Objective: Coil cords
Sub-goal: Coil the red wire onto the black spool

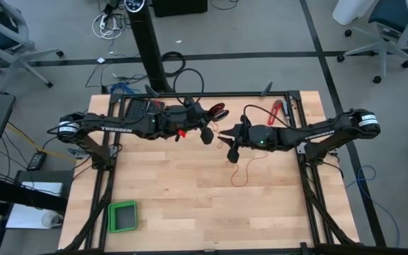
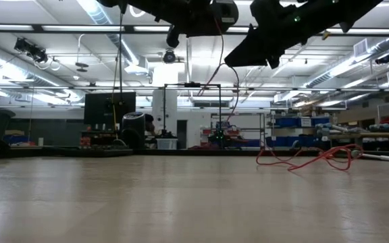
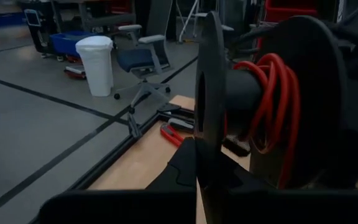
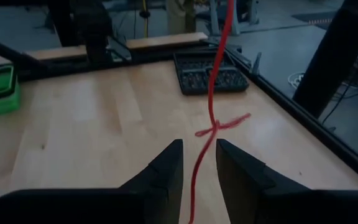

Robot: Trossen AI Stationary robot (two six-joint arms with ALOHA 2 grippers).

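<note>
My left fingers [image 3: 204, 180] were clenched on a spool [image 3: 260, 99] wound with red cord [image 4: 211, 118], which hung between my parted right fingers [image 4: 199, 163] above the bench [image 1: 190, 191].

Two black jointed arms [image 1: 112, 126] with white lettering and silver-ringed joints.

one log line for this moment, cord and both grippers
left gripper: shut on spool | right gripper: open around red cord | cord tail on table
</note>
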